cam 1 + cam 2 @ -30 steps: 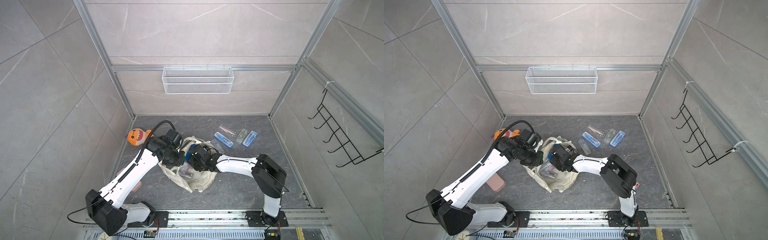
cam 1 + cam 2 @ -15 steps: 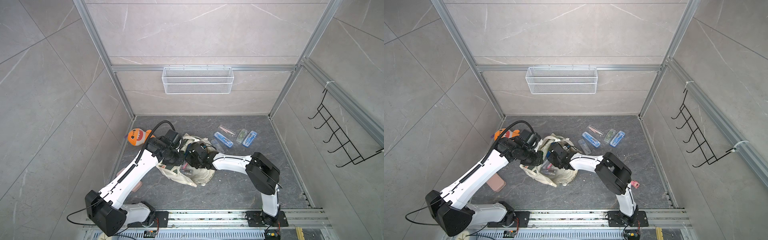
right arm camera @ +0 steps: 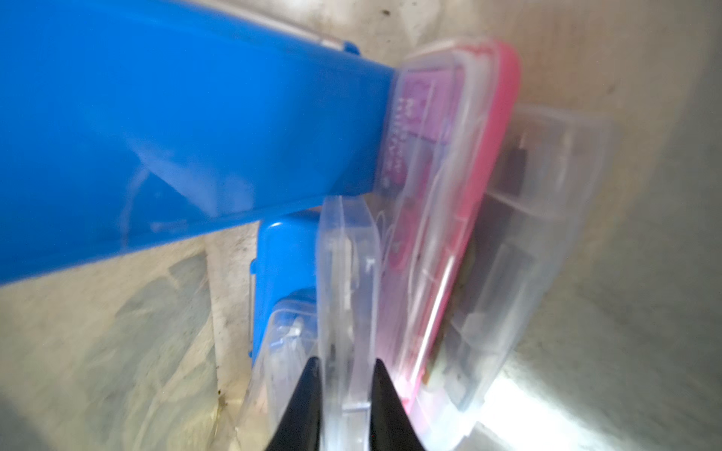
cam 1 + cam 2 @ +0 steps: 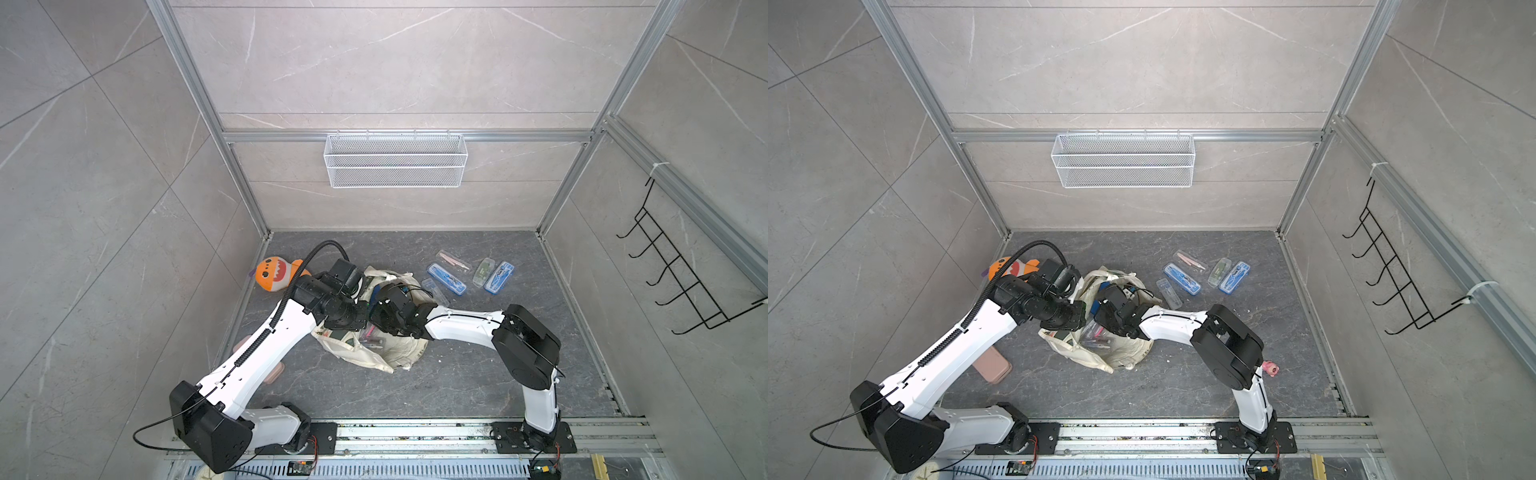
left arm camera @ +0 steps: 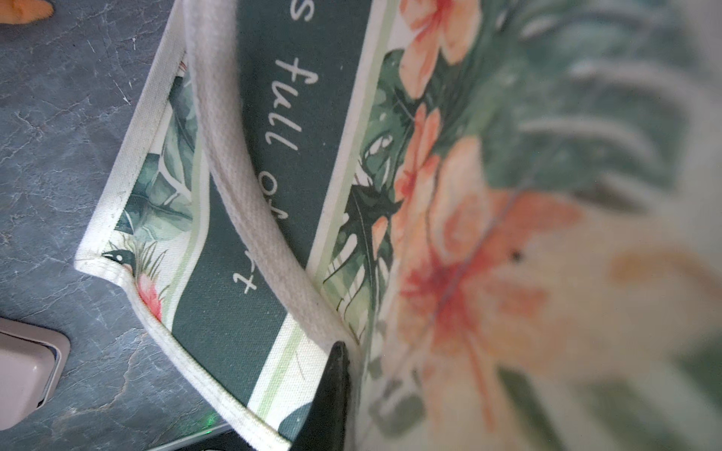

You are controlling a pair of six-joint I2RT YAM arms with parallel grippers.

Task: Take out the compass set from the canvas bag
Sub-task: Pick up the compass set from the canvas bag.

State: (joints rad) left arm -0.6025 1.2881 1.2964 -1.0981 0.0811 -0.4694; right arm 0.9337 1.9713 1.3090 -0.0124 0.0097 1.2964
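Compass set (image 3: 345,273) pinched in right tool (image 3: 344,363), canvas bag (image 5: 234,312) in left tool (image 5: 344,359)

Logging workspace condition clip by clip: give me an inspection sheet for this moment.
Surface: dark marbled tabletop, flat.
Job's things: canvas bag slumped mid-table, mouth open; blue case, pink case and clear case inside.
Clutter: five slim plastic cases on the tabletop beyond the bag; orange plush shark; pink box.
Grippers: left gripper shut on the bag's fabric; right gripper inside the bag, shut on the clear case.
Cables: black conduit along the left arm; loose black cable at its base.
Surroundings: wire basket on the back wall; hook rack on the side wall.
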